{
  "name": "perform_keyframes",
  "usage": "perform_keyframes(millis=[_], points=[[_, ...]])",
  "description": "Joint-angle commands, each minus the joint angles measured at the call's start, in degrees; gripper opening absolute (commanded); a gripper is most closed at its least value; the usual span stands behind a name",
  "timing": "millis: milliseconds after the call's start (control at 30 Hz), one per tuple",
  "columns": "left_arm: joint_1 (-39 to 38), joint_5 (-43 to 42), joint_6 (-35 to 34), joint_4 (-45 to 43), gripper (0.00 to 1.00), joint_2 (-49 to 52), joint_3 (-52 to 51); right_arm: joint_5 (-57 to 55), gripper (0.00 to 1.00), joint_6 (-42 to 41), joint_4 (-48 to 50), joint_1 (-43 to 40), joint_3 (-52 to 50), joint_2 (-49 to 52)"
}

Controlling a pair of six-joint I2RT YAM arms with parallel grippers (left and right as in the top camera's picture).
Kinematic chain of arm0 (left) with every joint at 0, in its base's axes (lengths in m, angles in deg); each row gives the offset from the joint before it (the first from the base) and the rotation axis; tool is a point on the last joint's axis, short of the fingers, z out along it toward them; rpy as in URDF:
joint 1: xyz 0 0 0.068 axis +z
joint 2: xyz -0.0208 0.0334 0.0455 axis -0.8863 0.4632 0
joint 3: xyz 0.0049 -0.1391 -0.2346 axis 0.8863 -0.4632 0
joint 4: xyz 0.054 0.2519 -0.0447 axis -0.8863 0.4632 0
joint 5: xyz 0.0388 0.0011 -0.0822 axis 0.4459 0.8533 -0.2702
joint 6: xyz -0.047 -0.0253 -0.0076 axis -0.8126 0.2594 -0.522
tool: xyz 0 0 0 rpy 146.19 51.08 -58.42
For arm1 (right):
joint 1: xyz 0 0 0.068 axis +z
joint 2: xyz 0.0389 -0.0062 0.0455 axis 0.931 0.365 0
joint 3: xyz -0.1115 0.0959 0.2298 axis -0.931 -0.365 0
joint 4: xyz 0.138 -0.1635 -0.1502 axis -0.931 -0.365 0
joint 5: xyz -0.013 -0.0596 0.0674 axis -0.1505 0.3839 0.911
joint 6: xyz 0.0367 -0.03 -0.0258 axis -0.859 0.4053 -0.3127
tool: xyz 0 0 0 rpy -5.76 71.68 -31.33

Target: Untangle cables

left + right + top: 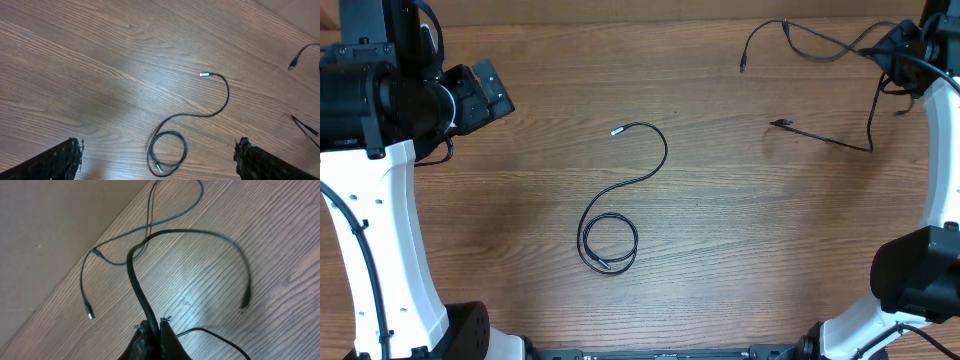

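Grip by the clamped right hand point(152, 328) on one black cable point(134, 282) presumably pulls it clear of the thinner cable point(89, 311); left hand point(159, 151) hovers wide open.

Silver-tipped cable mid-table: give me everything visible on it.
The silver-tipped cable is a thin black cord, rubbery-looking, lying flat near the centre of the wooden table. Its silver plug points left at the far end; the cord hooks right, sweeps back and closes into a small loop, the second plug lying along the loop's near side. Only the table touches it.
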Motion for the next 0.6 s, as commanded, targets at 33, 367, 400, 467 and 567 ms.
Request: perform_keyframes(millis=[33,367,400,467,567], points=[[-0.44,-0.39,1.09,0.11,1.0,0.5,0.66,-1.46,0.05,0.26,-0.46,-0.11,0.92,2.56],[-0.44,-0.39,1.09,0.11,1.0,0.5,0.66,-1.49,0.18,0.22,-0.9,-0.11,0.92,7.58],[-0.44,-0.39,1.09,0.11,1.0,0.5,0.66,-1.55,0.18,0.24,-0.9,-0.11,0.92,8.04],[-0.44,-0.39,1.07,0.11,1.0,0.5,0.66,-1.51,0.19,0.22,-1.09,-0.11,0.92,8.7],[-0.44,-0.37,1.07,0.11,1.0,0.5,0.66,-0.33,0.42,0.24,-1.11,-0.11,0.92,9.07]])
